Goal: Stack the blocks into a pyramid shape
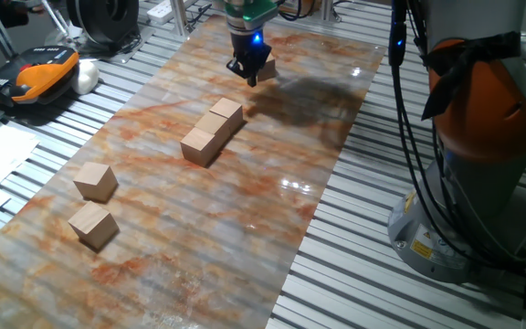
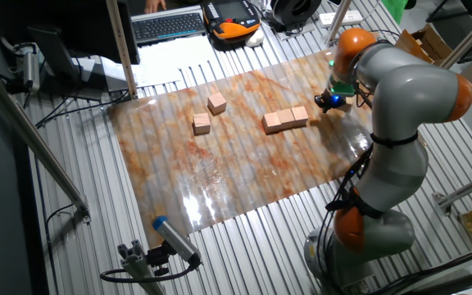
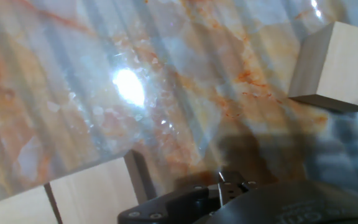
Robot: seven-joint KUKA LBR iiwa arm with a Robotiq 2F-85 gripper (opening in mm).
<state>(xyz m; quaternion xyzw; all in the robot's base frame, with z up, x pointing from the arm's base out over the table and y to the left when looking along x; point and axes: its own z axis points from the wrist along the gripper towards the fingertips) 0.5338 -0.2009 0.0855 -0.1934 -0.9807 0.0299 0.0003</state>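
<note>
Nearest the lens in one fixed view sit two loose blocks — one (image 1: 93, 226) at the front of the marbled sheet (image 1: 245, 210), another (image 1: 95, 181) just behind it, the pair apart from each other and well apart from everything else. Farther up the sheet a short row (image 1: 213, 132) of blocks lies flat, touching end to end, none stacked on another; how many make up the row is hard to tell. Beyond that row the gripper (image 1: 250, 71) hangs low over the far end of the sheet, with one more block (image 1: 266, 68) just beside its fingers — whether they are closed on it, touching it or merely near it, I cannot tell. The hand view shows a block (image 3: 344, 65) lying off to the side on the sheet. No containers show on the sheet.
</note>
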